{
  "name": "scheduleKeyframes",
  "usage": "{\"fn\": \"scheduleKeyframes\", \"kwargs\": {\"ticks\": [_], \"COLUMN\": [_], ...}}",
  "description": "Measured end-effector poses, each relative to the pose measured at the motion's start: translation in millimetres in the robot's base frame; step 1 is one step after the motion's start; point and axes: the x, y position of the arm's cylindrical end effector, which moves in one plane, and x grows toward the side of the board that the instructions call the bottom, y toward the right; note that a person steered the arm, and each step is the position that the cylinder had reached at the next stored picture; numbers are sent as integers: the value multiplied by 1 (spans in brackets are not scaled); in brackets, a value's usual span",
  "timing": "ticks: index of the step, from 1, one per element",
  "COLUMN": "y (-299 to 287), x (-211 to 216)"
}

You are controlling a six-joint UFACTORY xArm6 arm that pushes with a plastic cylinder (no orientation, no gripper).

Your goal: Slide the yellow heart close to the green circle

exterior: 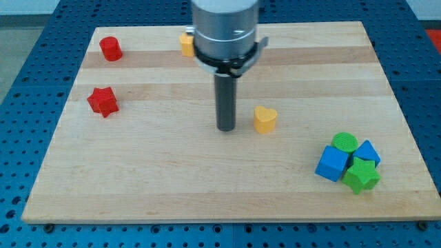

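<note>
The yellow heart [264,118] lies near the middle of the wooden board [172,179]. The green circle [344,142] sits at the lower right, touching a cluster of other blocks. My tip [227,129] stands on the board just to the left of the yellow heart, a small gap apart from it. The green circle is well to the right of and a little below the heart.
A blue cube [332,164], a blue block [367,151] and a green star [361,176] crowd the green circle. A red cylinder [110,49] and red star [103,101] lie at the left. Another yellow block [187,45] is partly hidden behind the arm at the top.
</note>
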Motion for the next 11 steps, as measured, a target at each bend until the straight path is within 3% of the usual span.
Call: {"fn": "scheduleKeyframes", "kwargs": {"ticks": [1,2,4,5,6,7,8,10,11], "y": [12,69,114,110,58,43,56,80,98], "x": [-1,-1,28,28,28,23,-39,-49,-15]}}
